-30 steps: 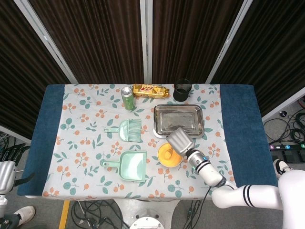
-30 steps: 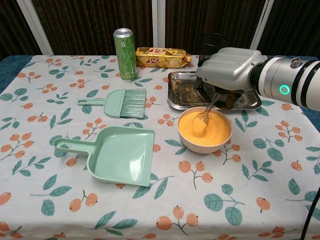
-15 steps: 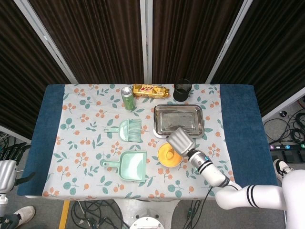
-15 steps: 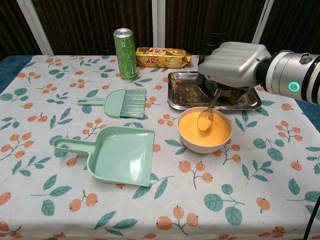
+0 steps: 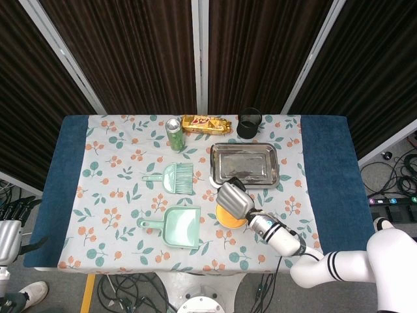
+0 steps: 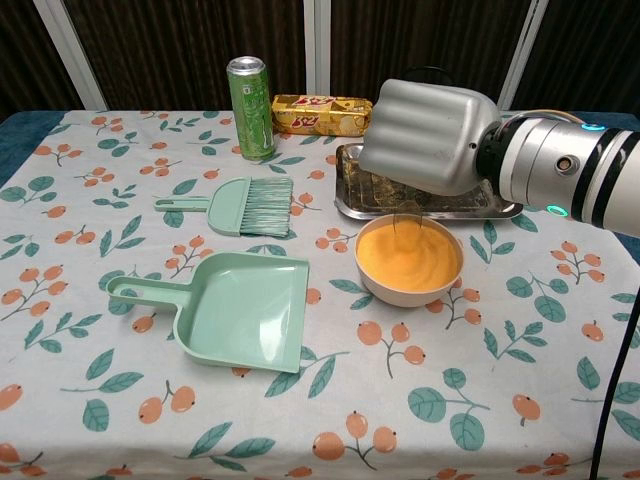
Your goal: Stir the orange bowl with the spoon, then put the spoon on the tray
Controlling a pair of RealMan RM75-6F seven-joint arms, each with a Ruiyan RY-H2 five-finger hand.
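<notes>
The orange bowl (image 6: 410,262) stands on the flowered cloth just in front of the metal tray (image 6: 366,188). My right hand (image 6: 430,135) hovers over the bowl's far rim, knuckles toward the camera, and holds the spoon (image 6: 406,228). The spoon hangs down into the bowl as a faint motion blur. From the head view the right hand (image 5: 234,199) covers the upper part of the bowl (image 5: 227,220), with the tray (image 5: 244,163) right behind it. My left hand (image 5: 6,238) is low at the left edge, off the table, its fingers in sight.
A green dustpan (image 6: 230,310) and a green brush (image 6: 240,206) lie left of the bowl. A green can (image 6: 250,93) and a yellow snack pack (image 6: 322,113) stand at the back. A black cup (image 5: 248,122) is behind the tray.
My right hand has shifted left over the bowl and tipped its back toward the chest camera. The spoon, sharp before, now swings blurred inside the bowl.
</notes>
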